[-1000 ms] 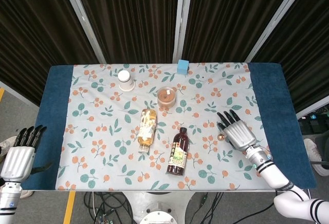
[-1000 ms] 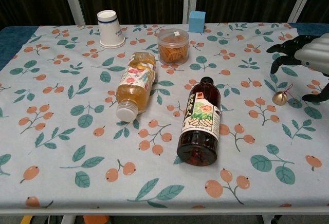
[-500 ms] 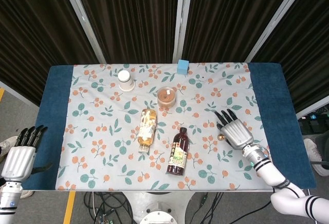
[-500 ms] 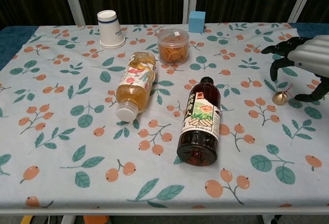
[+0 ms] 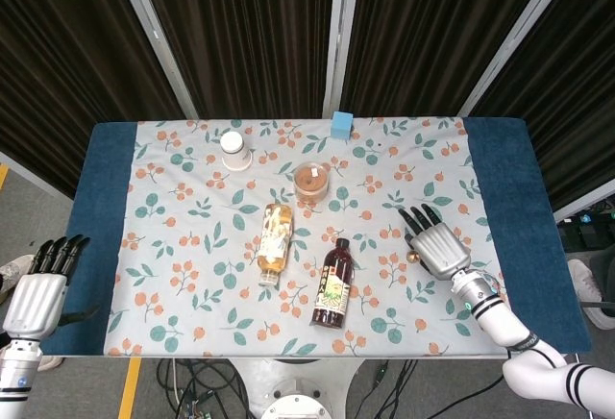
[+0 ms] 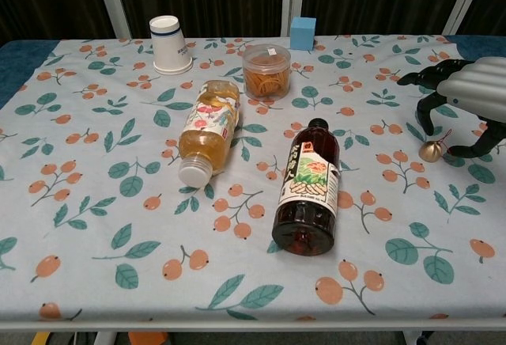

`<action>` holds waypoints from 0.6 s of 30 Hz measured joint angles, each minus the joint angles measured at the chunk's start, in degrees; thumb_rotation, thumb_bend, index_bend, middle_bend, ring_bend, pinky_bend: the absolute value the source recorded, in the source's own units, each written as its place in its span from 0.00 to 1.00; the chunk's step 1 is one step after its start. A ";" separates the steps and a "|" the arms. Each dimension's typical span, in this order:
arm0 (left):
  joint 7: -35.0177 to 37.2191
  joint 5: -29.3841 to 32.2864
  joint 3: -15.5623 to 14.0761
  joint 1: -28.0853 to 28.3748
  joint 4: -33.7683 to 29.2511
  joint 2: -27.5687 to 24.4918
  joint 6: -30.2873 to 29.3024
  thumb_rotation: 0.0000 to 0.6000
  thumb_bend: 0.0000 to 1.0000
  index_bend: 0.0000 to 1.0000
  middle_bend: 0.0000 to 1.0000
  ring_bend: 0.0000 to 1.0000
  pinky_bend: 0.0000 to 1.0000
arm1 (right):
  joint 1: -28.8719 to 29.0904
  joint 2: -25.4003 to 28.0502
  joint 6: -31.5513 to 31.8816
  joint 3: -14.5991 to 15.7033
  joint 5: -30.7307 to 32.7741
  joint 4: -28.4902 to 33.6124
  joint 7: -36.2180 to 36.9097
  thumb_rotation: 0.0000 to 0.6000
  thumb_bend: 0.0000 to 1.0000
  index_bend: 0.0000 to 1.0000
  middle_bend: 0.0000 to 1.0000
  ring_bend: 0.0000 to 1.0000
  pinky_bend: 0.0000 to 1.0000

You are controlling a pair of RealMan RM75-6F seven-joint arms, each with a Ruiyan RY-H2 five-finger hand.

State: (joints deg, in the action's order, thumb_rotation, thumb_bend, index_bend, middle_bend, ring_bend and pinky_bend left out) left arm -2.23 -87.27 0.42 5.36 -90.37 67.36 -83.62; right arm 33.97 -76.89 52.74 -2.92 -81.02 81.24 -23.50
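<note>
Overhead, the right hand (image 5: 437, 246) hovers with fingers spread and arched over a small gold bell (image 6: 430, 151) on the floral tablecloth (image 5: 192, 217), holding nothing. Nearby, a dark bottle (image 5: 332, 283) lies on its side. Off the table's near-left corner, the left hand (image 5: 36, 294) hangs empty, fingers extended.

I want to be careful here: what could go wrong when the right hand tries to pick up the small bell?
The bell is small and round under the open right hand; the fingers may knock it so it rolls away. The dark bottle lies on its side nearby, so a push could roll it.
</note>
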 measured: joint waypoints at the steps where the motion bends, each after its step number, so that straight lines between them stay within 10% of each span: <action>1: 0.00 0.02 -0.01 0.00 0.02 0.02 0.03 1.00 0.00 0.04 0.05 0.00 0.05 | 0.05 -0.03 0.00 0.03 0.03 -0.05 0.01 1.00 0.20 0.50 0.03 0.00 0.00; 18: -0.28 0.14 -0.23 0.08 -0.42 -0.30 0.46 1.00 0.00 0.04 0.05 0.00 0.05 | 0.94 -0.53 -0.27 0.28 0.86 -0.69 0.40 1.00 0.23 0.54 0.06 0.00 0.00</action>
State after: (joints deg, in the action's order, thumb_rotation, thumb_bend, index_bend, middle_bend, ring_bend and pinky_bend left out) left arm -2.51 -87.13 0.19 5.44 -90.79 67.05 -83.16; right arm 34.91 -77.42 52.46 -2.64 -80.16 80.55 -23.10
